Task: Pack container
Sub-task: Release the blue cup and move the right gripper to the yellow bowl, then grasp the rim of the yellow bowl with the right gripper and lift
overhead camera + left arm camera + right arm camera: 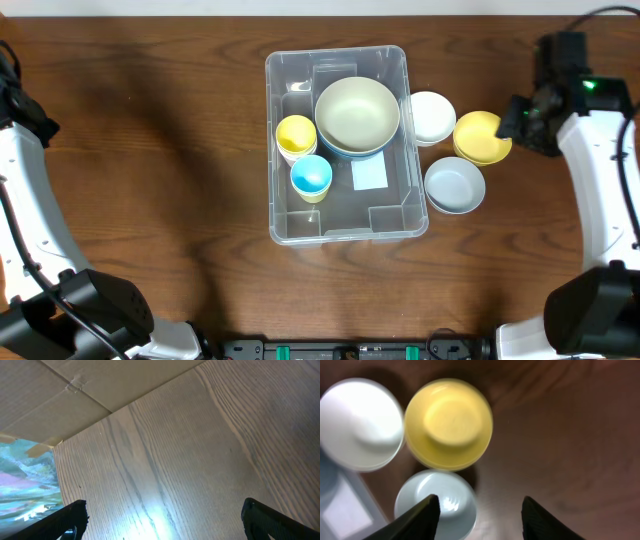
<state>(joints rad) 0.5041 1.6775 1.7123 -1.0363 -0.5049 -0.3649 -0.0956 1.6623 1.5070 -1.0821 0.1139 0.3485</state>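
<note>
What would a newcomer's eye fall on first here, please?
The clear container in the middle of the table stands out, holding a large cream bowl, a yellow cup and a blue cup. Right of it sit a white bowl, a yellow bowl and a pale grey-blue bowl, with the right hand open beside the yellow one.

Overhead camera sits high and looks straight down: most of the wooden surface [150, 150] is in frame, the container [345, 212] near the centre, an arm at each side edge. Over to the left wrist: very near, slanting across bare wood grain, the left claw [165, 522] poking in at the bottom corners, cardboard [40, 400] beyond the far edge. Right wrist looks down from close, blurred, the right claw [480, 517] at the bottom, onto the white bowl [361, 424], yellow bowl [449, 424] and pale blue bowl [436, 505], the same trio overhead shows just right of the container.
</note>
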